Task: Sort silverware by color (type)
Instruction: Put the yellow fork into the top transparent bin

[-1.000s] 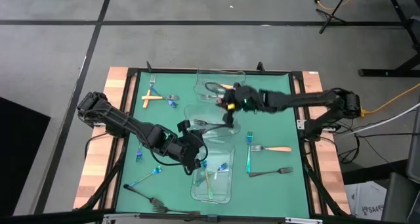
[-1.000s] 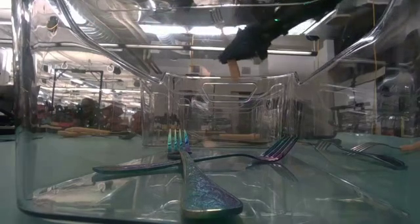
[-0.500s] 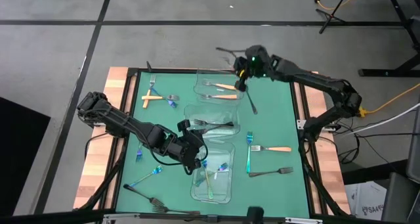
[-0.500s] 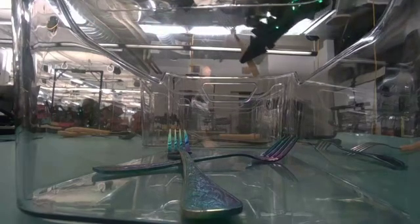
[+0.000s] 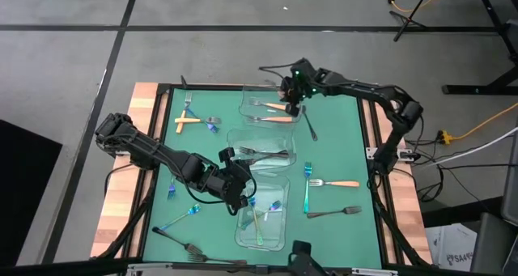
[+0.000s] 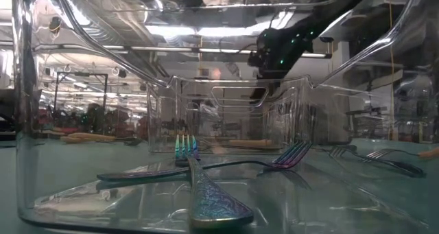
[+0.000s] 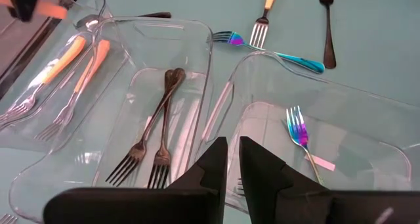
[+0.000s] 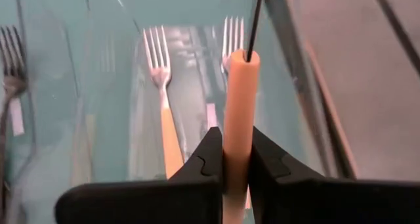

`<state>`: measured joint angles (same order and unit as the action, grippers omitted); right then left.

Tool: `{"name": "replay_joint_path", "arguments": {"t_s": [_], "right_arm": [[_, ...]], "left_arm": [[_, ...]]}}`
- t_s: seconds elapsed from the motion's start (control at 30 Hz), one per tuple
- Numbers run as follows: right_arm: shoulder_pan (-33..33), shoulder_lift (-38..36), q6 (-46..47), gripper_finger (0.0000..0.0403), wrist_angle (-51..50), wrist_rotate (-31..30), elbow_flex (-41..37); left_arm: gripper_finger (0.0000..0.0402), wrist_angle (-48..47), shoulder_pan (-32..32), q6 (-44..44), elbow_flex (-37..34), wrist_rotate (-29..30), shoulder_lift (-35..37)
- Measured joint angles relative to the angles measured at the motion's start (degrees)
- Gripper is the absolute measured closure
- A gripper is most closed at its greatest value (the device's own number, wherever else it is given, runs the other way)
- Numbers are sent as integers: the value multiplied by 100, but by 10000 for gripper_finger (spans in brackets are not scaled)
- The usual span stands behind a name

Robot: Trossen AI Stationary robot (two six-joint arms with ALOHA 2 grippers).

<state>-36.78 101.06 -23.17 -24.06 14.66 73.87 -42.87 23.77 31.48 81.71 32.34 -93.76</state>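
My right gripper (image 5: pixel 289 98) (image 8: pixel 237 142) hangs over the far clear container (image 5: pixel 249 94), shut on an orange-handled fork (image 8: pixel 240 86). Two more orange-handled forks (image 8: pixel 165 112) lie in that container. My left gripper (image 5: pixel 243 192) (image 7: pixel 233 159) hovers shut over the rims where the middle container (image 5: pixel 235 138) meets the near one (image 5: pixel 282 231). Two dark forks (image 7: pixel 154 142) lie in the middle container, and iridescent forks (image 7: pixel 300 135) (image 6: pixel 206 193) in the near one. My right gripper pinches the fork's orange handle (image 8: pixel 239 119) between its two fingers. The handle runs along the fingers and sticks out past their tips. The fingers slant downward toward the far container, and the fork is lifted clear above it.
Loose forks lie on the green mat: crossed orange-handled ones (image 5: pixel 190 118) at far left, a dark one (image 5: pixel 310 127) beside the far container, an orange-handled one (image 5: pixel 336 183), an iridescent one (image 5: pixel 307 193) and a dark one (image 5: pixel 333 213) at right, others (image 5: pixel 182 244) at near left.
My right gripper has carried the orange-handled fork from over the middle container toward the table's far edge and now hangs over the far container. Its arm has swung and turned on the way. My left arm has kept still.
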Motion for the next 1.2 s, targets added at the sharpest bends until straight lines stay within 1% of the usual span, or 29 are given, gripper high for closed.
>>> {"name": "replay_joint_path", "arguments": {"t_s": [0.1,0.33,0.5,0.77,1.2], "right_arm": [[1,243,-7,391,14,0,0],[4,582,-141,384,34,16,0],[5,771,-138,390,32,71,0],[3,787,-156,380,20,39,0],[5,787,-134,378,3,-57,0]], "left_arm": [[368,0,0,0,0,0,0],[368,2,0,0,0,0,0],[368,2,0,2,0,0,0],[368,2,0,2,0,-2,0],[368,2,-1,2,0,-2,0]]}}
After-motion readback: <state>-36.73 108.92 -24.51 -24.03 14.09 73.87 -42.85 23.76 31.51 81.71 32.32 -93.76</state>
